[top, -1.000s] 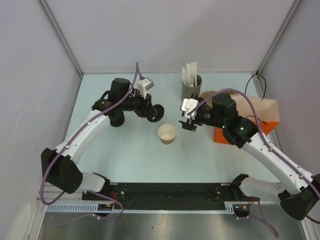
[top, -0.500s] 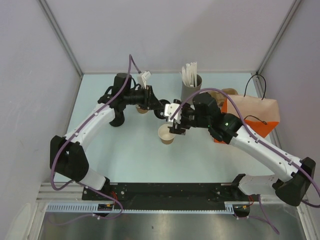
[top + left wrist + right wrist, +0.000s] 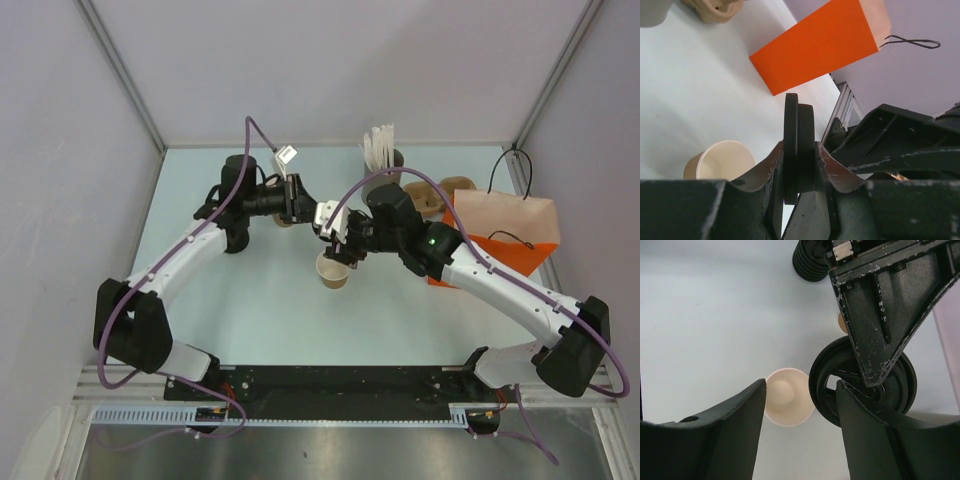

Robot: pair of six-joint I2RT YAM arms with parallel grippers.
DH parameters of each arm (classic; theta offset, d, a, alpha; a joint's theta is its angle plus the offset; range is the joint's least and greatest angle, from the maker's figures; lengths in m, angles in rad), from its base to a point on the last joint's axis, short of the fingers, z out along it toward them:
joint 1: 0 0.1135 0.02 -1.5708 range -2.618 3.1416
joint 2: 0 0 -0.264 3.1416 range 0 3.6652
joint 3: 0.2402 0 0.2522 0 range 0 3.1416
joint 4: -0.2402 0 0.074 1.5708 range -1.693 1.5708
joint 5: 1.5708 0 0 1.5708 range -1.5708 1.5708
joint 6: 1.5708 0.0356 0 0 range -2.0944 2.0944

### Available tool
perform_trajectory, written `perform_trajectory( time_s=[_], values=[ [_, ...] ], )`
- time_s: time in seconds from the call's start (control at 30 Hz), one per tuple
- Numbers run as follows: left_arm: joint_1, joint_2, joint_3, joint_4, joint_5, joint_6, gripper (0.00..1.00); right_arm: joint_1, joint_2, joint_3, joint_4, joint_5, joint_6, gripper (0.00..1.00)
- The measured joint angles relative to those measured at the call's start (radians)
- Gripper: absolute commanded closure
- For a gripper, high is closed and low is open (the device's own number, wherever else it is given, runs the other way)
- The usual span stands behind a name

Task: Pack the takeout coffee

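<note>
Left fingers (image 3: 771, 172) clenched on a black lid (image 3: 799, 142) held on edge, right fingers (image 3: 727, 427) spread, grasping nothing, just above the lidless tan cup (image 3: 334, 270) mid-scene on the table (image 3: 260, 310), orange bag (image 3: 475, 268) at right.

The right gripper (image 3: 341, 247) has swung left, away from the orange paper bag (image 3: 500, 215), and now hangs over the small tan paper cup (image 3: 333, 276), hiding its far rim. The left gripper (image 3: 318, 214), clamping the round black plastic lid (image 3: 798, 145), has edged right to meet it. A tan moulded-pulp carrier (image 3: 430, 195) is now uncovered.
</note>
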Motion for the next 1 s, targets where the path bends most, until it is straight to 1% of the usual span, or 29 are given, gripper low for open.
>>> perform_trajectory(
  time_s=[0.17, 0.37, 0.47, 0.5, 0.6, 0.7, 0.77, 0.9, 1.0],
  values=[
    [0.012, -0.012, -0.014, 0.058, 0.011, -0.035, 0.80, 0.000, 0.005, 0.000, 0.034, 0.040, 0.024, 0.42],
    [0.013, -0.012, -0.025, 0.081, 0.016, -0.050, 0.81, 0.014, 0.031, 0.000, 0.069, 0.105, 0.026, 0.46],
    [0.019, -0.012, -0.032, 0.085, 0.017, -0.052, 0.80, 0.026, 0.041, 0.000, 0.082, 0.141, 0.026, 0.51],
    [0.019, -0.012, -0.034, 0.087, 0.017, -0.053, 0.81, 0.028, 0.043, 0.000, 0.085, 0.149, 0.026, 0.55],
    [0.021, -0.012, -0.036, 0.092, 0.016, -0.053, 0.81, 0.030, 0.048, 0.000, 0.098, 0.180, 0.024, 0.61],
    [0.021, -0.012, -0.038, 0.105, 0.016, -0.058, 0.81, 0.033, 0.048, -0.002, 0.118, 0.211, 0.024, 0.65],
    [0.023, -0.012, -0.040, 0.109, 0.016, -0.061, 0.81, 0.037, 0.049, -0.004, 0.129, 0.235, 0.023, 0.65],
    [0.024, -0.012, -0.045, 0.122, 0.014, -0.068, 0.81, 0.051, 0.052, -0.019, 0.149, 0.275, 0.007, 0.72],
    [0.028, -0.012, -0.049, 0.127, 0.016, -0.074, 0.81, 0.064, 0.059, -0.029, 0.157, 0.294, -0.006, 0.72]
  ],
)
